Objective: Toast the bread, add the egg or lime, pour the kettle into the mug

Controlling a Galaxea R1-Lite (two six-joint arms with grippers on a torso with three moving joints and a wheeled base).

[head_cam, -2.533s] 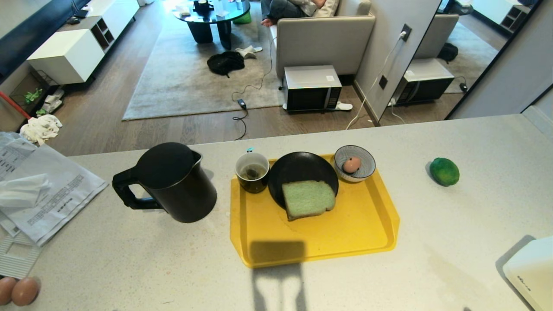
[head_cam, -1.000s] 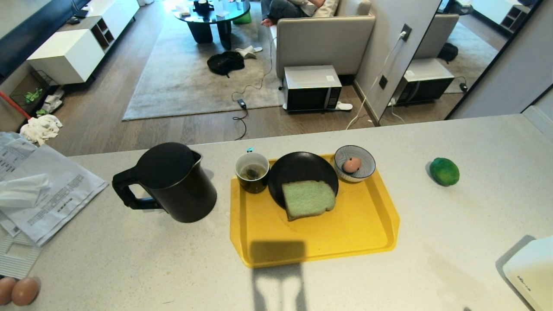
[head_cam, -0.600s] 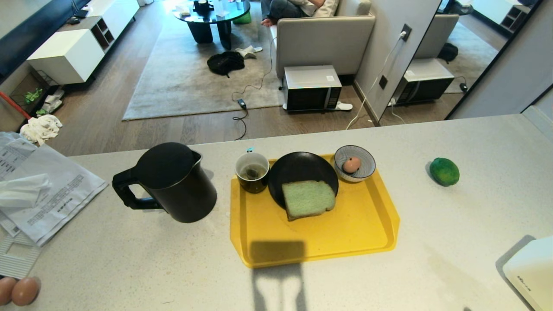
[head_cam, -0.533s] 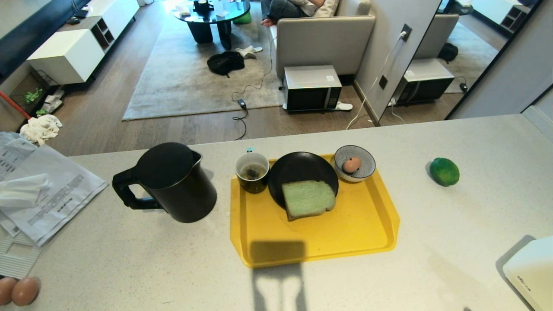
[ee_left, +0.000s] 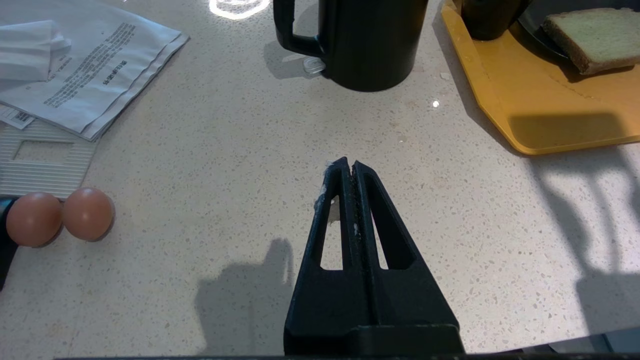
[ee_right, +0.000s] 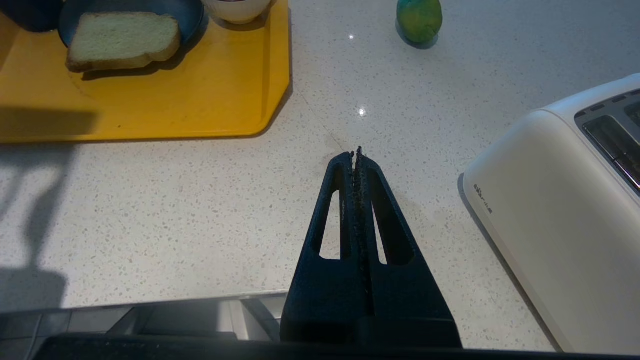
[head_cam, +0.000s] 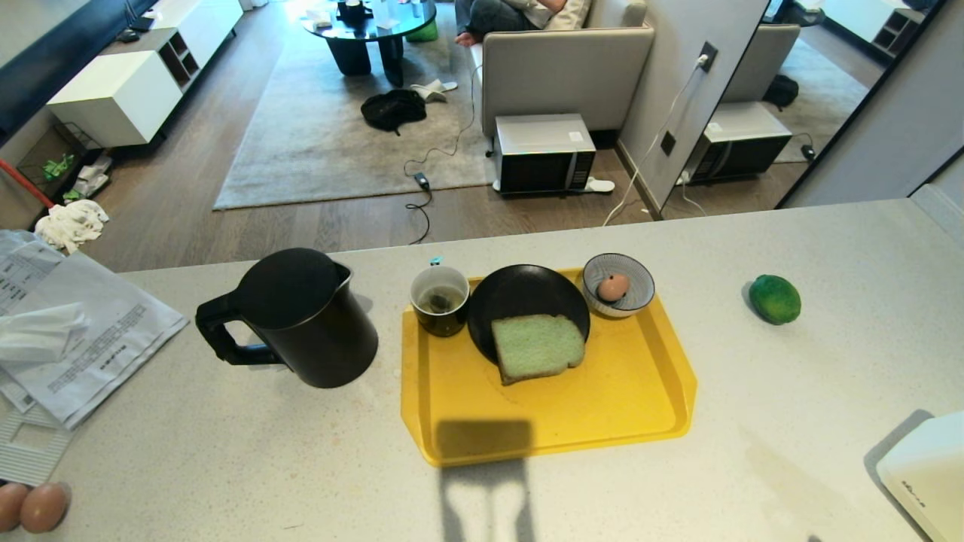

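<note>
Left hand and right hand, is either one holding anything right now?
Nothing is held. The left hand and the right hand are both shut on nothing above bare counter.

The white toaster (head_cam: 925,474) was cut off at the lower right corner, and two brown eggs (head_cam: 32,506) were cut off at the lower left

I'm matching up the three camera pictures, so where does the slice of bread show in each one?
Head view: bread at centre, on the black plate.
Left wrist view: top right corner.
Right wrist view: top left.
Shared landmark: the yellow tray beneath it.
</note>
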